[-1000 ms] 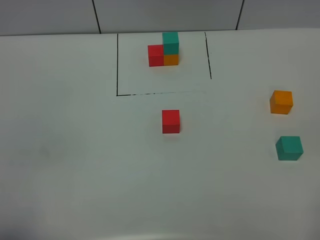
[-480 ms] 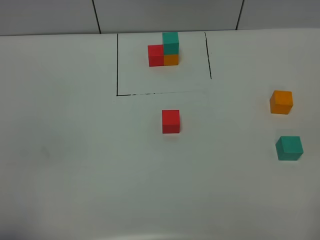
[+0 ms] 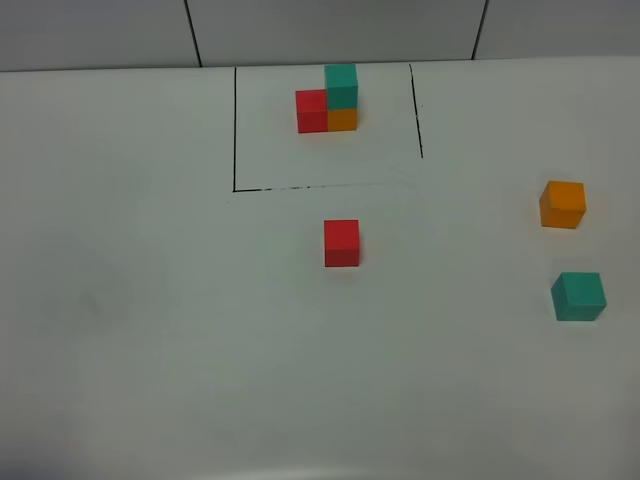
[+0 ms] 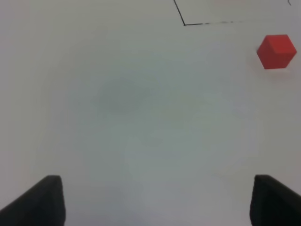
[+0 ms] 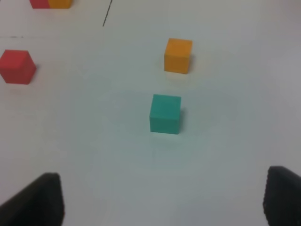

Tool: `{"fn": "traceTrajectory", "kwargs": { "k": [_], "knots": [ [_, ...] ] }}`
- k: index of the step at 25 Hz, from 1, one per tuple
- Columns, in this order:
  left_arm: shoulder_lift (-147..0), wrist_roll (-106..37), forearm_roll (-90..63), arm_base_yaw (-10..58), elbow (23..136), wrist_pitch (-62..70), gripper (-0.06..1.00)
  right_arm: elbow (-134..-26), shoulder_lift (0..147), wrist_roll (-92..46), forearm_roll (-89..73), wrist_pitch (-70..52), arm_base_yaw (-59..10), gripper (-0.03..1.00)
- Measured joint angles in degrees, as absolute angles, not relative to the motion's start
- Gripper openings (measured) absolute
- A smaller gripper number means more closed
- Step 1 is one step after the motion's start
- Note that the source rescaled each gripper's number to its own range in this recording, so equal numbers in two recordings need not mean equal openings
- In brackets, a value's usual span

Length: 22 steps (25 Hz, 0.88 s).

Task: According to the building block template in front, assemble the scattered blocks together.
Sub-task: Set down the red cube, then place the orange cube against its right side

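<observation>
The template [image 3: 328, 101] stands in a black-lined box at the back: a red block beside an orange block with a green block on top. A loose red block [image 3: 341, 243] lies mid-table and shows in the left wrist view [image 4: 276, 51] and the right wrist view [image 5: 17, 67]. A loose orange block [image 3: 562, 204] [image 5: 178, 55] and a loose green block [image 3: 578, 296] [image 5: 165, 114] lie at the right. Neither gripper shows in the exterior view. My left gripper [image 4: 157, 200] is open and empty. My right gripper [image 5: 162, 200] is open and empty, short of the green block.
The white table [image 3: 160, 330] carries a black outline [image 3: 235, 130] around the template. A tiled wall [image 3: 330, 30] rises behind the table's far edge.
</observation>
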State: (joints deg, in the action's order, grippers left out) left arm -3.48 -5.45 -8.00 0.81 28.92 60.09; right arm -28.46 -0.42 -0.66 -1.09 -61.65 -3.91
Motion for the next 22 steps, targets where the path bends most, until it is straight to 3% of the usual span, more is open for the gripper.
{"fn": "traceTrajectory", "kwargs": {
  "k": [22],
  "knots": [
    [-3.5,-5.4,-8.0,0.5,28.9,60.1,0.67,-28.5,-0.4,-0.3,-1.1,-61.7,-3.9,0.75]
  ]
}}
